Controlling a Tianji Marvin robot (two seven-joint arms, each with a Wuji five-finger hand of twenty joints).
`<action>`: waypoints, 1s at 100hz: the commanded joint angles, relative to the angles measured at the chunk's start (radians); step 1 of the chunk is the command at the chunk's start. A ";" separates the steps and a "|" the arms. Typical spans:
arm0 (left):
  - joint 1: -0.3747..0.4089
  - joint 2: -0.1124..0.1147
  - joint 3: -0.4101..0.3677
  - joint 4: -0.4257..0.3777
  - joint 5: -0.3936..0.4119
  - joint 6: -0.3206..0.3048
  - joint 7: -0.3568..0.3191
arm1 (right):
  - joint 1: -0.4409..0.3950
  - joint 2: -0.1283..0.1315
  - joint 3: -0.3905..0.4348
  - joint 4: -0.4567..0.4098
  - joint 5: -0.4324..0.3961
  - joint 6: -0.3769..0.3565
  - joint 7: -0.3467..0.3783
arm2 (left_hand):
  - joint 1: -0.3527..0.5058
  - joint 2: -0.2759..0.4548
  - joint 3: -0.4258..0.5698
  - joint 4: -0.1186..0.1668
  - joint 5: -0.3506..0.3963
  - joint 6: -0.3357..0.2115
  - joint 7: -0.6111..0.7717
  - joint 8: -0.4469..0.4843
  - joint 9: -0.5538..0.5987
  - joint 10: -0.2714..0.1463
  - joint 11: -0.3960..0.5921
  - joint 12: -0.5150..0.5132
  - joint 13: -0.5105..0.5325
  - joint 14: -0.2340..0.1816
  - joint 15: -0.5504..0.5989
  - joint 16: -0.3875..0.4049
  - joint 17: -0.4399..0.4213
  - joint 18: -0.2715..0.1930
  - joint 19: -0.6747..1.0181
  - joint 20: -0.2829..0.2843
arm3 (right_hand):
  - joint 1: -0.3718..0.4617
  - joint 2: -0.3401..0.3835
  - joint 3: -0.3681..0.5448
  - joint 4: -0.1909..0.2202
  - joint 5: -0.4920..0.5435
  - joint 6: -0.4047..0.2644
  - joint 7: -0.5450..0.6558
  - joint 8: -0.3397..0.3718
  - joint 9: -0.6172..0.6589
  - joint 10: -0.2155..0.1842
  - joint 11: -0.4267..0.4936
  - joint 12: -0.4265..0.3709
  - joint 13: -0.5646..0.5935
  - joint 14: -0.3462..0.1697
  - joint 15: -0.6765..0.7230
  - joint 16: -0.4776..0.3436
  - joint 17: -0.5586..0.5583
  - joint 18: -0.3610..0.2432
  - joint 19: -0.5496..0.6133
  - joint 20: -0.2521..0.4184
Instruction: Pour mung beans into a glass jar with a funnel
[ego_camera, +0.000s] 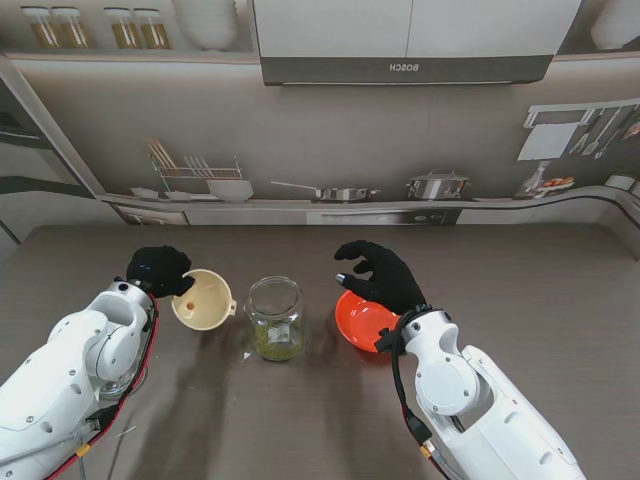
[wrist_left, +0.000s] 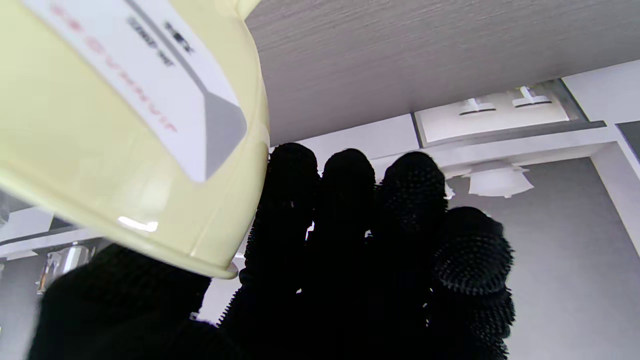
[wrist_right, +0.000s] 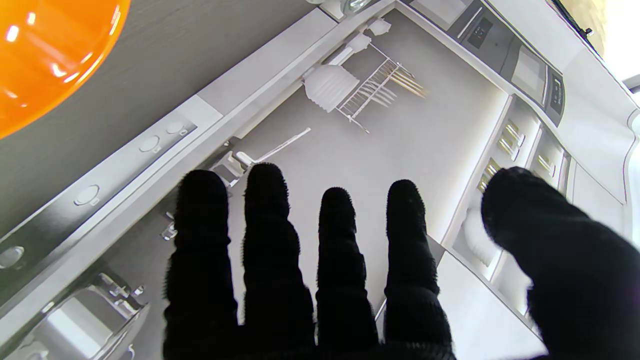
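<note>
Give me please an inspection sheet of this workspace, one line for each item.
Surface: grey wood-grain table, a small white speck beside the jar.
Job's things: clear glass jar with green mung beans at its bottom; cream plastic funnel left of it, not on it; orange plastic bowl right of it.
Clutter: nothing seen.
Hands: left hand shut on the funnel's rim; right hand open over the bowl.
Cables: red and black cable along the left arm.
Surroundings: printed kitchen backdrop.

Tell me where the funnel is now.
In the stand view the funnel is held by the left hand, just left of the glass jar.
</note>
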 joint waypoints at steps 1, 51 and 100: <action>-0.002 0.006 0.003 0.009 0.012 -0.015 -0.014 | -0.007 -0.003 0.000 -0.010 0.002 0.000 0.014 | 0.016 0.043 -0.004 -0.016 -0.010 -0.032 0.021 -0.005 -0.010 -0.009 -0.003 -0.007 0.028 -0.013 -0.010 -0.005 0.010 -0.019 -0.007 -0.001 | -0.037 0.030 -0.007 0.031 0.007 -0.002 0.005 0.014 -0.003 0.011 0.012 0.000 0.018 -0.007 0.009 -0.004 -0.005 0.007 0.026 0.000; -0.013 0.021 0.069 0.035 0.069 -0.005 -0.052 | -0.018 -0.002 0.004 -0.026 0.007 0.005 0.020 | 0.004 0.046 -0.027 -0.004 -0.040 -0.059 0.030 -0.032 -0.033 -0.029 -0.010 -0.018 0.003 -0.023 -0.033 -0.015 -0.017 -0.036 -0.030 -0.015 | -0.039 0.036 -0.007 0.032 0.006 0.013 0.009 0.013 -0.003 0.015 0.014 0.000 0.018 -0.010 0.010 -0.004 -0.007 0.007 0.026 0.000; -0.001 0.017 0.095 0.025 0.050 0.068 -0.103 | -0.019 -0.003 0.005 -0.029 0.015 0.011 0.020 | -0.063 0.028 -0.089 0.013 -0.113 -0.027 -0.068 -0.134 -0.140 -0.008 -0.074 -0.111 -0.096 -0.014 -0.112 -0.049 -0.107 -0.025 -0.079 -0.018 | -0.041 0.044 -0.006 0.033 0.003 0.031 0.017 0.011 -0.002 0.021 0.017 0.000 0.019 -0.008 0.012 -0.004 -0.008 0.007 0.028 0.000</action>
